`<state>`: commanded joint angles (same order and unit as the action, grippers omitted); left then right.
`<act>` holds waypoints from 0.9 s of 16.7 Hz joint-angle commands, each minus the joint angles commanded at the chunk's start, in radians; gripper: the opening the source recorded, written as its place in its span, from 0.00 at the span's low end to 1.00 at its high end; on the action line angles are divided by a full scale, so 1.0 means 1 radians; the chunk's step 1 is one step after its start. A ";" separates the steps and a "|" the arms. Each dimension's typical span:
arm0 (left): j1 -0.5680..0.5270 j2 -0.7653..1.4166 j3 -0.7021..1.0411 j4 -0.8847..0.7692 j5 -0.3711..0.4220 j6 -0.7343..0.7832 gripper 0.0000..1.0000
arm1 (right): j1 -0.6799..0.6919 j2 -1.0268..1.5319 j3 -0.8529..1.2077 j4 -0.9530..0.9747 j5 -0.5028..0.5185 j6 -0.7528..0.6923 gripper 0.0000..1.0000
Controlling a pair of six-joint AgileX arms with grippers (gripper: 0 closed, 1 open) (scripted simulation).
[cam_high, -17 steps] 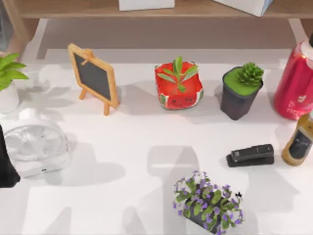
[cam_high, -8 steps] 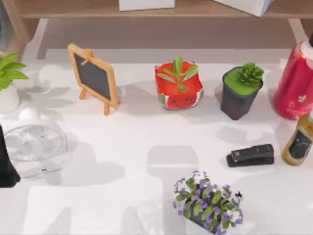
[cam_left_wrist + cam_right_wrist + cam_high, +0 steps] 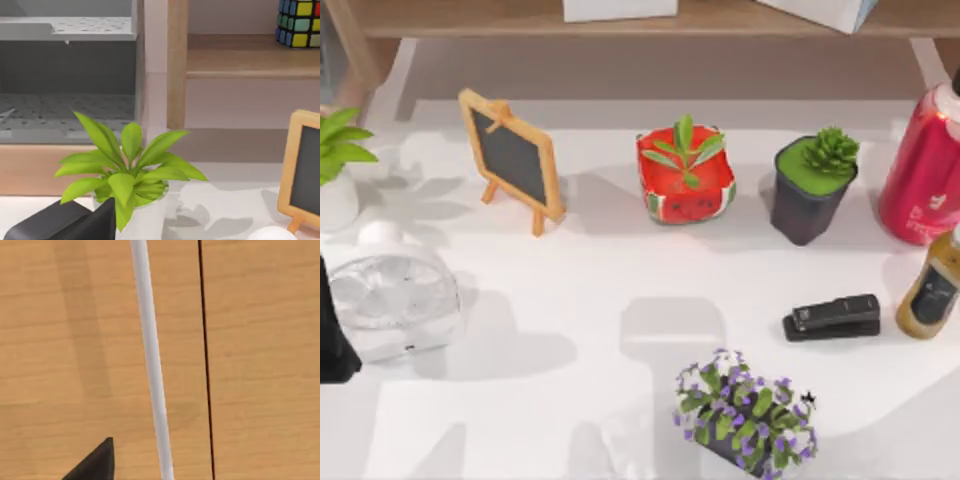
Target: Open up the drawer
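In the right wrist view the drawer's light wooden front (image 3: pixel 70 340) is very close. A thin white bar handle (image 3: pixel 152 365) runs across it, and a narrow dark seam (image 3: pixel 205 365) lies beside the handle. A dark part of my right gripper (image 3: pixel 95 465) sits just short of the handle, slightly to one side, and is not touching it. My left arm (image 3: pixel 332 345) is parked at the table's left edge. A dark part of my left gripper (image 3: pixel 65 222) is in the left wrist view, in front of a leafy potted plant (image 3: pixel 127 165).
On the white table stand a small chalkboard easel (image 3: pixel 512 158), a watermelon-pattern planter (image 3: pixel 686 185), a dark potted succulent (image 3: pixel 812 188), a red can (image 3: pixel 925 170), a bottle (image 3: pixel 932 290), a black stapler (image 3: pixel 832 316), a purple flower pot (image 3: pixel 745 415) and a white fan (image 3: pixel 392 300). A wooden shelf (image 3: pixel 520 20) runs along the back.
The arm shadows on the right side of the table have shifted toward the lower right. None of the table's objects has moved.
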<state>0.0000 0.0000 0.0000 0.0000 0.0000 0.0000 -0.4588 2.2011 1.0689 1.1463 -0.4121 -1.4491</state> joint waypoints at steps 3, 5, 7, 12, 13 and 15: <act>0.000 0.000 0.000 0.000 0.000 0.000 1.00 | -0.001 0.089 0.027 0.054 -0.009 -0.096 1.00; 0.000 0.000 0.000 0.000 0.000 0.000 1.00 | -0.001 0.100 0.030 0.061 -0.011 -0.109 1.00; 0.000 0.000 0.000 0.000 0.000 0.000 1.00 | -0.001 0.100 0.030 0.061 -0.011 -0.109 1.00; 0.000 0.000 0.000 0.000 0.000 0.000 1.00 | 0.011 0.122 0.078 0.035 0.001 -0.109 1.00; 0.000 0.000 0.000 0.000 0.000 0.000 1.00 | 0.015 0.132 0.100 0.023 0.005 -0.109 1.00; 0.000 0.000 0.000 0.000 0.000 0.000 1.00 | 0.021 0.148 0.135 0.004 0.012 -0.109 1.00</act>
<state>0.0000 0.0000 0.0000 0.0000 0.0000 0.0000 -0.4376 2.3492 1.2040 1.1501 -0.4005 -1.5584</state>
